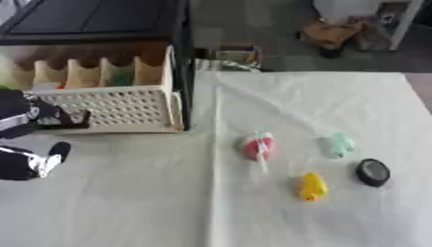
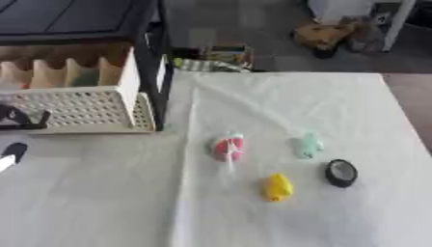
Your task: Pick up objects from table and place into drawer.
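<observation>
Four small things lie on the white-covered desk (image 1: 127, 202), on its right half: a red and white object (image 1: 258, 147), a pale green one (image 1: 338, 144), a yellow one (image 1: 311, 186) and a black round one (image 1: 372, 171). They are blurred, so I cannot say what each of them is. They lie apart from each other, none touching. The cream perforated drawer (image 1: 118, 108) stands pulled out at the left, under a dark cabinet (image 1: 93, 19), and something green (image 1: 123, 77) shows between its dividers. The left hand (image 1: 33, 140) is cut by the left edge, just before the drawer front; its fingers stand apart with nothing between them. The right hand is not visible. Much bare cloth lies between the drawer and the objects.
</observation>
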Robot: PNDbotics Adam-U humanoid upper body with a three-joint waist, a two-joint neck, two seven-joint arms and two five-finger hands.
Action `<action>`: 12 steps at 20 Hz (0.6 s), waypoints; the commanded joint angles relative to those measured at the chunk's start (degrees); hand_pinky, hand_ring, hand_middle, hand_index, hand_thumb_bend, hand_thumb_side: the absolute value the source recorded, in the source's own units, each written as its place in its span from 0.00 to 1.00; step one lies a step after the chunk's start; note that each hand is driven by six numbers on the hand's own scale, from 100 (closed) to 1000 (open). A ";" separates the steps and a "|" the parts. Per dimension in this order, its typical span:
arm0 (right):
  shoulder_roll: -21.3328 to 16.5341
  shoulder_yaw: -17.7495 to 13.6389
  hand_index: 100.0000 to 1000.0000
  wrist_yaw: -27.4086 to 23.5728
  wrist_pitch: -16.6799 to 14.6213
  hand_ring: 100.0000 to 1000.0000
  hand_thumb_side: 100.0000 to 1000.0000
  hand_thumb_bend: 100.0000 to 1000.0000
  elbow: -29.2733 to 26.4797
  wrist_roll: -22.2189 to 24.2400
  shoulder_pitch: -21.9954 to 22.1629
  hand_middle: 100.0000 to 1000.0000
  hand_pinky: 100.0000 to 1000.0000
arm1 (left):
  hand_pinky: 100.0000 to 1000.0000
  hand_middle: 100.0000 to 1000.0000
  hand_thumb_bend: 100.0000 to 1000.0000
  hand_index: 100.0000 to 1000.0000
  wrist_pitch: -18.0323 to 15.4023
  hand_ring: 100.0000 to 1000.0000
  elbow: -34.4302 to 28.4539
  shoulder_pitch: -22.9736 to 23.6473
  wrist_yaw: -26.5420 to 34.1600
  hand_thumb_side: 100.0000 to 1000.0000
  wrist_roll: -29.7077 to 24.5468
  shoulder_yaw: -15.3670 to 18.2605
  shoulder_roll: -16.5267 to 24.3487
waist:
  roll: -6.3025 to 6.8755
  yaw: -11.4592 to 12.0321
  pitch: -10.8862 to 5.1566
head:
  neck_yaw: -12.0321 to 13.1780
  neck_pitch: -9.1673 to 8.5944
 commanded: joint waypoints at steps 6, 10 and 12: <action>-0.89 -0.57 0.70 -0.35 -0.20 0.56 0.72 0.39 -0.93 -0.35 -0.54 0.32 0.68 | 0.00 0.00 0.01 0.76 -0.13 0.00 -0.75 1.24 -2.21 0.34 1.08 1.64 2.86 | -0.16 0.16 -1.38 | 0.08 0.08; -0.85 -0.56 0.70 -0.34 -0.16 0.56 0.72 0.39 -0.93 -0.36 -0.56 0.32 0.68 | 0.00 0.00 0.01 0.76 -0.43 0.00 -0.75 1.42 -2.31 0.34 1.16 1.55 2.96 | -0.27 0.21 -1.42 | 0.11 0.00; -0.85 -0.55 0.70 -0.34 -0.13 0.56 0.72 0.39 -0.93 -0.37 -0.60 0.32 0.68 | 0.00 0.00 0.01 0.75 -0.73 0.00 -0.75 1.41 -2.01 0.34 1.12 1.45 3.00 | -0.32 0.20 -1.45 | 0.14 -0.05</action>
